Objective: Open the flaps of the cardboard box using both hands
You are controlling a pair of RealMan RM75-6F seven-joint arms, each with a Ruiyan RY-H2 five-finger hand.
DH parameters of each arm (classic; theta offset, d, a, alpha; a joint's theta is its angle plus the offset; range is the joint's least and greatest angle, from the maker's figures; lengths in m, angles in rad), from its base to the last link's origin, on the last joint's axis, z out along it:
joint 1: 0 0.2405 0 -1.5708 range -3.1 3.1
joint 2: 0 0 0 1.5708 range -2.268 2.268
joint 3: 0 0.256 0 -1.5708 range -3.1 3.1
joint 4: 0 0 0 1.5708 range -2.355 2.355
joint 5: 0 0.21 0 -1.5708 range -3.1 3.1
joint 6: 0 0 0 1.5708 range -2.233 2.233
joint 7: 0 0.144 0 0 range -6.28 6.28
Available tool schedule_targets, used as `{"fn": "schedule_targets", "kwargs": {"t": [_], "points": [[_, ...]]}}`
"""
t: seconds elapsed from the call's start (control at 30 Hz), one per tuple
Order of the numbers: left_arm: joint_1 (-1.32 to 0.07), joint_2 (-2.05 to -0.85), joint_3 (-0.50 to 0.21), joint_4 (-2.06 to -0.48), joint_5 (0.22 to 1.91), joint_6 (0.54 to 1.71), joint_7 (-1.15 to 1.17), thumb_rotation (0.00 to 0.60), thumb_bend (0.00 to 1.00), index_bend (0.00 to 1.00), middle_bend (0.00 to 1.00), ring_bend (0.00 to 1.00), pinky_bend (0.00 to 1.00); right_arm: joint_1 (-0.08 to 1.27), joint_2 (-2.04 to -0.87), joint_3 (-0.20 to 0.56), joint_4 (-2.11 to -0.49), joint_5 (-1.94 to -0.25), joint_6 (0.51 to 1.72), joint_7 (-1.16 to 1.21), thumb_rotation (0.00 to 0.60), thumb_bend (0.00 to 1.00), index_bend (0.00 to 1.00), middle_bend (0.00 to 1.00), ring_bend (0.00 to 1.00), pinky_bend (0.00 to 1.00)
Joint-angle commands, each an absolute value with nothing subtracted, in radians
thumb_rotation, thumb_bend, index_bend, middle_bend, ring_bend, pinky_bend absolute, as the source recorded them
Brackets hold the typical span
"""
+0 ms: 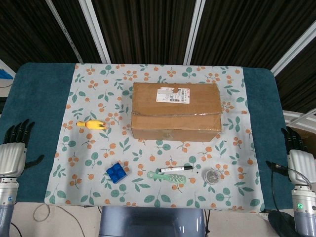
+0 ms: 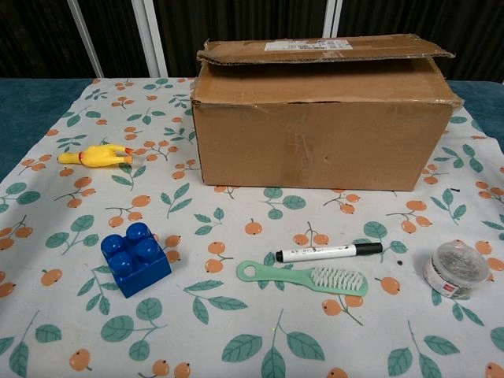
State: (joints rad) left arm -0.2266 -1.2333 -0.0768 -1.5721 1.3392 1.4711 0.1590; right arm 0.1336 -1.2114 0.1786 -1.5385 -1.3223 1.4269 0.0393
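Observation:
A brown cardboard box (image 1: 175, 111) (image 2: 319, 118) stands in the middle of the floral cloth, its top flaps folded down, a white label on the far flap. The top flap's front edge lifts slightly above the box in the chest view. My left hand (image 1: 14, 148) rests at the table's left edge, fingers spread and empty, far from the box. My right hand (image 1: 298, 158) sits at the right edge, fingers apart, holding nothing. Neither hand shows in the chest view.
Left of the box lies a yellow rubber chicken, and in front of the box lie a blue toy brick (image 1: 116, 172) (image 2: 135, 257), a green brush (image 1: 168, 177) (image 2: 307, 277), a black-capped marker (image 1: 176, 169) (image 2: 329, 253) and a small round tin (image 1: 213, 176) (image 2: 459, 269).

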Motion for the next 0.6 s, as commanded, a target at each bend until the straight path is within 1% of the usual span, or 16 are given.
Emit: {"fn": "schedule_targets", "kwargs": {"t": [0.03, 0.37, 0.47, 0.6], "points": [[-0.225, -1.233, -0.079, -1.572, 1.341, 1.468, 0.16, 0.6, 0.13, 0.0, 0.0, 0.0, 0.05, 0.133, -1.212, 0.179, -1.538, -1.322, 1.428, 0.039, 0.6, 0.22, 0.0, 0.0, 0.0, 0.21], [-0.222, -1.233, -0.085, -1.575, 1.349, 1.456, 0.166, 0.6, 0.11, 0.0, 0.0, 0.0, 0.05, 0.13, -1.228, 0.19, -1.522, -1.333, 1.457, 0.058, 0.6, 0.22, 0.0, 0.0, 0.0, 0.21], [-0.228, -1.231, -0.093, -1.588, 1.352, 1.451, 0.179, 0.6, 0.09, 0.0, 0.0, 0.0, 0.05, 0.131, -1.233, 0.189, -1.511, -1.332, 1.456, 0.054, 0.6, 0.22, 0.0, 0.0, 0.0, 0.21], [-0.25, -1.222, -0.113, -1.634, 1.35, 1.435, 0.222, 0.6, 0.09, 0.0, 0.0, 0.0, 0.05, 0.134, -1.237, 0.195, -1.513, -1.311, 1.439, 0.054, 0.6, 0.22, 0.0, 0.0, 0.0, 0.21]]}}
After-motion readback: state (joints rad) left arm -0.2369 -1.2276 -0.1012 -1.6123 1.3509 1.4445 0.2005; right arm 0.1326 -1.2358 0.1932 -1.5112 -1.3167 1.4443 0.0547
